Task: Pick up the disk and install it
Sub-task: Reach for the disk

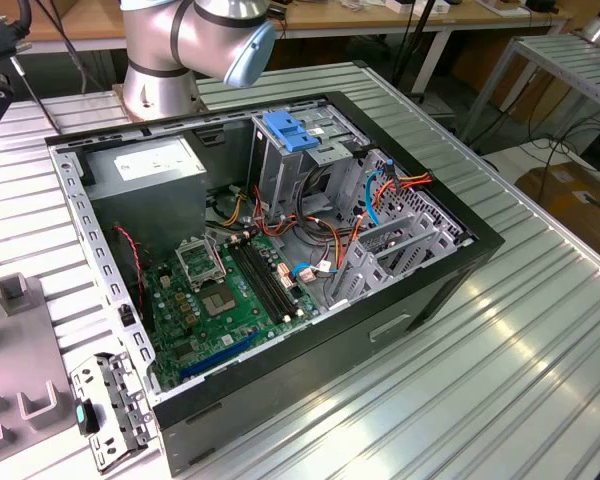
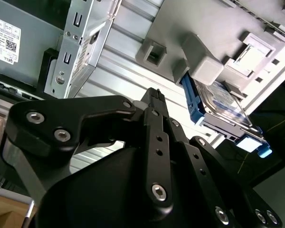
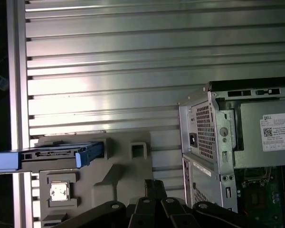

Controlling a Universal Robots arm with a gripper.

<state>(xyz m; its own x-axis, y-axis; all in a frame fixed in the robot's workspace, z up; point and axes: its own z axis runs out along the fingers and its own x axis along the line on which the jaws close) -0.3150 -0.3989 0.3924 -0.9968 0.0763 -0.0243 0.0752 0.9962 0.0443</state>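
Bright light from above floods the ribbed metal table (image 1: pixel 520 330), leaving pale glare streaks in the exterior view. The computer case (image 1: pixel 310 395) holds deep shadow inside. In the first wrist view a white glare band washes the table; in the second wrist view the gripper (image 2: pixel 155 95) looms dim, almost black.

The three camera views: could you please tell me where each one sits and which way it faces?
Exterior view: off the arm, high up, looking down into the open computer case; the arm's base shows.
First wrist view: on the arm, looking past the claw at the disk in its gray holder.
Second wrist view: on the arm, behind the claw, facing the disk.
Shared: both wrist views show claw, disk, holder and case corner.
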